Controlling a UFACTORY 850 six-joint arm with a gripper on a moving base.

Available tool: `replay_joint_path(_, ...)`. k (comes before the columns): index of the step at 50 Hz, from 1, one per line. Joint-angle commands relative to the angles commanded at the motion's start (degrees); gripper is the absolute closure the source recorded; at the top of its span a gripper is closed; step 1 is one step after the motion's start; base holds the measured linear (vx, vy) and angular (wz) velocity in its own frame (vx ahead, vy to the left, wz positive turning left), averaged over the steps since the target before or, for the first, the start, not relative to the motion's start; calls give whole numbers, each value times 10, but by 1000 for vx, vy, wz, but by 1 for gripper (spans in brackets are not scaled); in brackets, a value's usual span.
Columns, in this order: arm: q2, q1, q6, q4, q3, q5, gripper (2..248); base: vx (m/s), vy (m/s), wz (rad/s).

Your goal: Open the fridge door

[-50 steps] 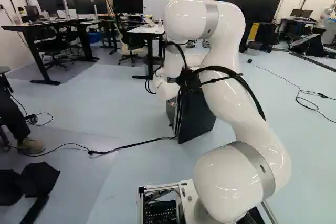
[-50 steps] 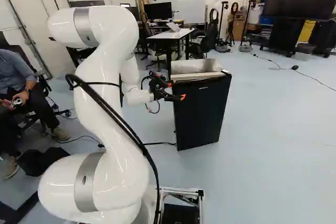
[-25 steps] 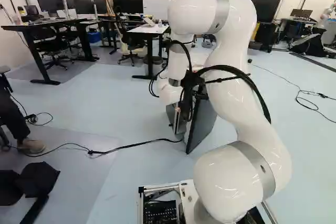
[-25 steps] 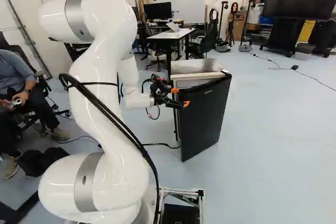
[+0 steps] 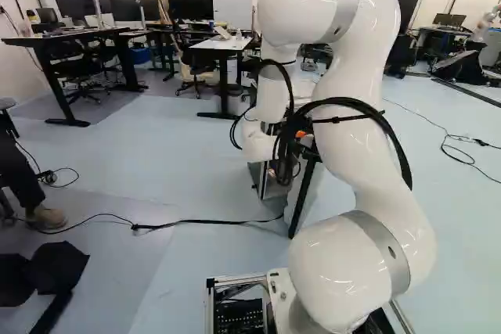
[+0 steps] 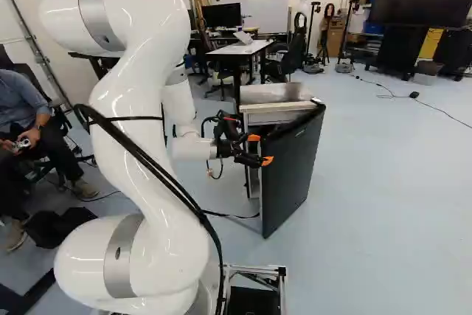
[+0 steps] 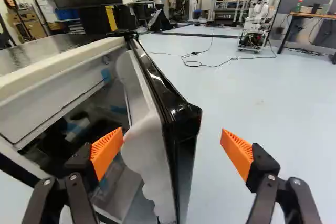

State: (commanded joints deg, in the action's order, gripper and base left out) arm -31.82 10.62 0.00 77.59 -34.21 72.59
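In the right base view, a fridge [image 6: 274, 94] is standing right of the arm [image 6: 151, 53], its door [image 6: 293, 171] reaching between the fingers of the gripper [image 6: 260, 149]; a table [image 6: 242, 48] is standing behind the fridge.

The floor [image 6: 383, 219] is pale blue, and the fridge [image 6: 276, 94] stands on it. A black cord [image 5: 203, 222] lies left of the fridge. A floppy-looking black thing [image 6: 66, 226] sits left of it too, but nearer. Far off to the fridge's right, a thin wire [image 5: 471, 163] makes loops
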Motion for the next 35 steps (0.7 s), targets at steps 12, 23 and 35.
replay_joint_path(12, 5, 0, 0, 42, 10, 6, 3, 0, 0, 0)
replay_joint_path(23, 5, 0, 0, 80, 10, 21, 3, 0, 0, 0)
replay_joint_path(35, 5, 0, 0, 115, 10, 44, 3, 0, 0, 0)
